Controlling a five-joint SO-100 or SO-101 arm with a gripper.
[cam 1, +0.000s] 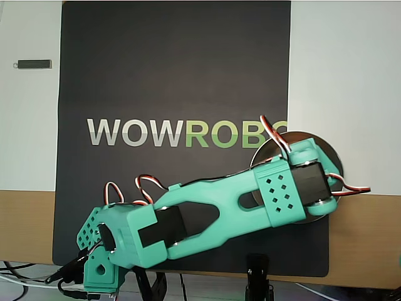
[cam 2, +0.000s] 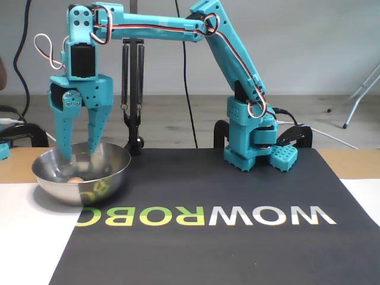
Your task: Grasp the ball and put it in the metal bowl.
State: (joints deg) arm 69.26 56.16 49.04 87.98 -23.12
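Your arm (cam 2: 178,27) reaches across from its base (cam 2: 252,139) at the back of the mat (cam 2: 225,196) to the left side of the fixed view, with the gripper (cam 2: 80,155) pointing straight down into the bowl (cam 2: 83,178). The two fingers stand apart with an open gap between them, and nothing is held in that gap. Their tips sit just below the bowl's rim line, inside it.

You will find the ball (cam 2: 75,179) lying low in the bowl, near the bottom, below the fingertips and slightly left of centre as the fixed view shows it. Only a small tan patch of it is seen above the front wall. It is clear of both fingers.

The bowl rests partly on the back left corner of the mat and partly on the white surface (cam 2: 29,237) beside it in the fixed view. Green lettering from the mat reflects in its outer wall.

In the overhead view the arm (cam 1: 207,213) lies diagonally across the lower half of the mat (cam 1: 175,63), and its wrist covers most of the bowl (cam 1: 335,160); only part of the rim shows at the right. You cannot see the ball or the fingers there. A small dark bar (cam 1: 34,64) lies on the white surface at upper left.
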